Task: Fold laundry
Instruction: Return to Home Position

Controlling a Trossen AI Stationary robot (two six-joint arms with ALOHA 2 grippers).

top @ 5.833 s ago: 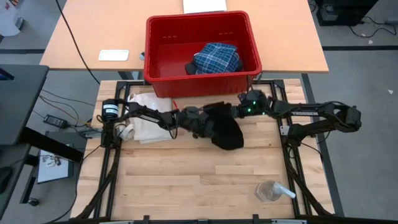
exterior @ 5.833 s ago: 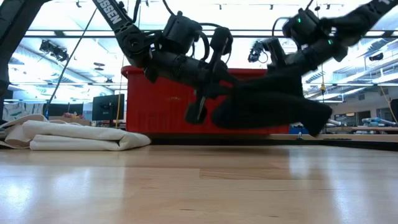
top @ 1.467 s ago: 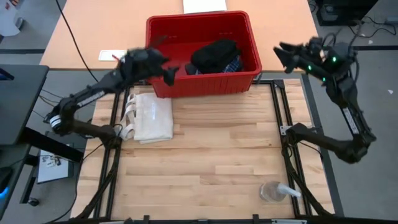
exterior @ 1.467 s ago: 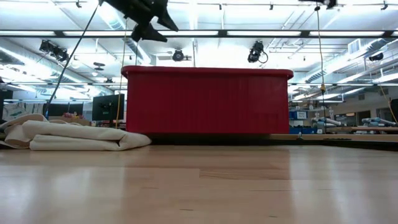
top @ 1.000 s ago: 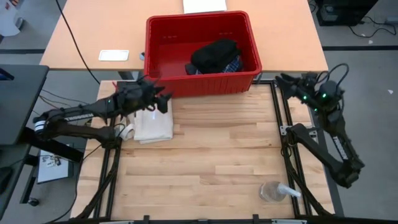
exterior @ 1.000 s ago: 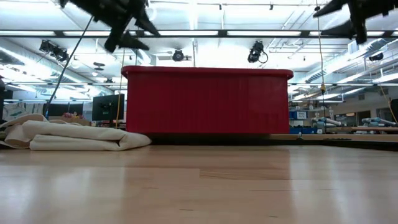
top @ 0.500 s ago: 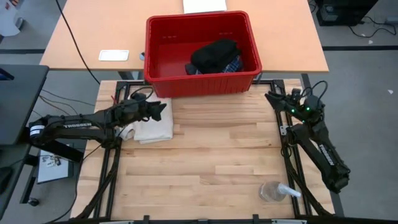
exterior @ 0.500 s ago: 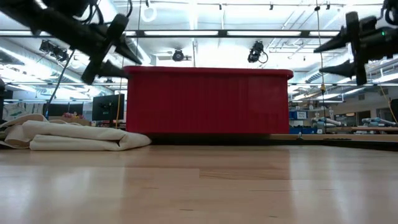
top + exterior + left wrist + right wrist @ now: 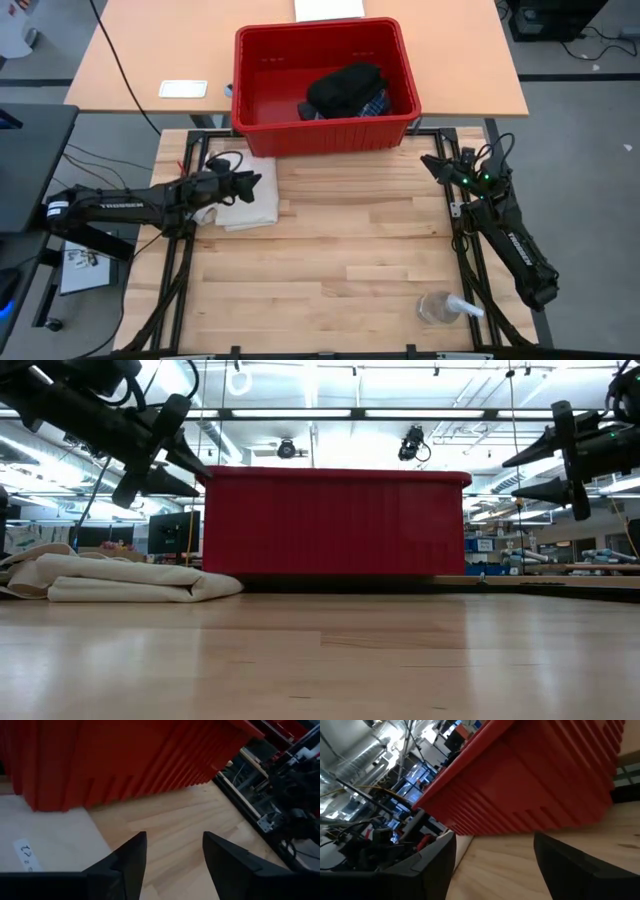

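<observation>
I see the black garment [image 9: 345, 85] lying on top of the blue plaid garment [image 9: 380, 103] inside the red laundry bin [image 9: 322, 136] at the table's far edge. My left gripper [image 9: 256, 181] hangs over the folded cream cloth [image 9: 245, 208] in front of the bin's left corner, fingers spread and empty. My right gripper [image 9: 434, 162] sits by the table's right rail, likewise wide open and holding nothing.
</observation>
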